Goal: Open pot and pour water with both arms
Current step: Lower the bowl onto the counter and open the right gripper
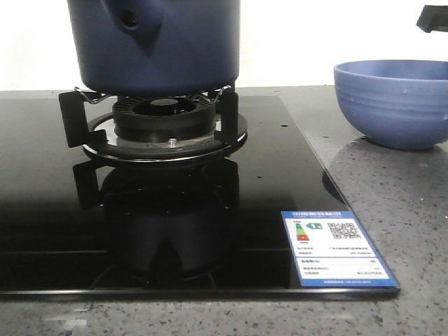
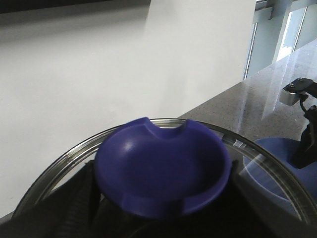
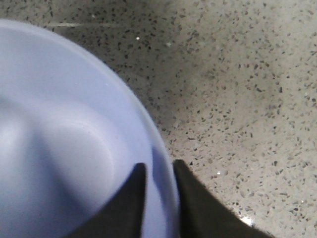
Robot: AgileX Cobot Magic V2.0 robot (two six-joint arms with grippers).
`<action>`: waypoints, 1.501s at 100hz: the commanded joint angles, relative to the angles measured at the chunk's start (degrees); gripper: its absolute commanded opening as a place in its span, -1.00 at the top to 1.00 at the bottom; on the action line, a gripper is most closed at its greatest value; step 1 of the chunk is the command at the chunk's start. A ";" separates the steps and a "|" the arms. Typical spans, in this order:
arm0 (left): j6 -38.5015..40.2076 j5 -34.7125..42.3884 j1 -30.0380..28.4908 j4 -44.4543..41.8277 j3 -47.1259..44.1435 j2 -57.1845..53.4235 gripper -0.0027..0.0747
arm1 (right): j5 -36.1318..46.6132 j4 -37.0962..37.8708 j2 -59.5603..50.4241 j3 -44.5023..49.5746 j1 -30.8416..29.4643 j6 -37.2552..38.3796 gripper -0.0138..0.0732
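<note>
A blue-and-white rectangular energy label with a QR code [image 1: 339,248] sits at the near corner of the glossy black glass hob [image 1: 42,231], towards five o'clock in the front view. Beyond it, near the centre, is the round black gas burner [image 1: 164,115] with black-tipped wire supports, and on these rests the large dark navy-blue round pot [image 1: 157,45], filling the twelve o'clock area, its tapered side stub with a round hole facing the camera. At three o'clock, well apart from the pot, a lighter periwinkle-blue ribbed bowl [image 1: 392,101] stands on the grey speckled stone counter [image 1: 399,210].

In the left wrist view, a deep blue dished knob [image 2: 163,171] sits in the middle of a round glass lid with a metal rim [image 2: 54,163]; the left gripper's fingers are hidden, so I cannot tell how its jaws stand.

The right gripper [image 3: 159,198] has its two black fingers [image 3: 126,203] straddling the bowl's rim from above, one inside and one outside.
</note>
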State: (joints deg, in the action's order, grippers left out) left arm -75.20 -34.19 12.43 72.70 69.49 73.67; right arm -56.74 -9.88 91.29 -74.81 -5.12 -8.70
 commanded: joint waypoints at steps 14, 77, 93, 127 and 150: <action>0.07 0.37 0.59 4.20 2.42 -1.42 -0.07 | -1.99 -0.14 -4.97 -4.10 -0.63 -0.74 -0.21; -10.35 -8.37 0.59 12.28 2.42 6.46 -0.07 | -4.98 -0.14 -23.32 -10.76 -0.63 -0.74 -0.21; -12.47 -9.16 1.64 12.14 2.42 8.45 -0.07 | -5.06 -0.14 -23.74 -10.76 -0.63 -0.74 -0.21; -17.28 -8.45 2.90 8.33 2.42 9.21 -0.07 | -5.75 -0.25 -23.72 -10.76 -0.63 -0.74 -0.21; -17.28 -7.48 2.90 7.21 2.42 9.21 -0.07 | -5.75 -0.25 -23.72 -10.76 -0.63 -0.74 -0.21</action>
State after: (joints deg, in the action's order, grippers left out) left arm -92.13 -42.56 14.92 77.36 69.71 85.16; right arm -65.21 -9.88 69.01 -83.68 -5.33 -8.93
